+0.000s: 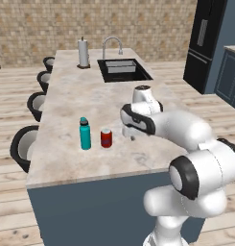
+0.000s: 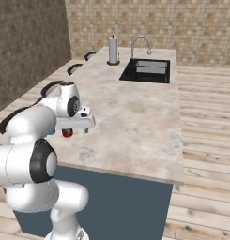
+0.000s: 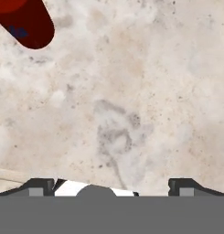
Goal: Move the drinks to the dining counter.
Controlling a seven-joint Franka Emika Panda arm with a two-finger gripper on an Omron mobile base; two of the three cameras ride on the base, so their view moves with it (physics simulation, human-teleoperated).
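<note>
The gripper point(image 3: 111, 185) hangs over bare stone on the dining counter point(image 1: 76, 96), its fingers spread wide and holding nothing. The red can point(image 1: 106, 138) stands upright just beside the teal bottle point(image 1: 85, 134), apart from it, near the front edge of the counter; the gripper is just to the can's right. Two drinks look delivered, so the step in hand seems to be pulling away to fetch the rest. To do it well, the hand should rise straight up before swinging, since a sideways sweep at this height could knock the can over into the bottle.
</note>
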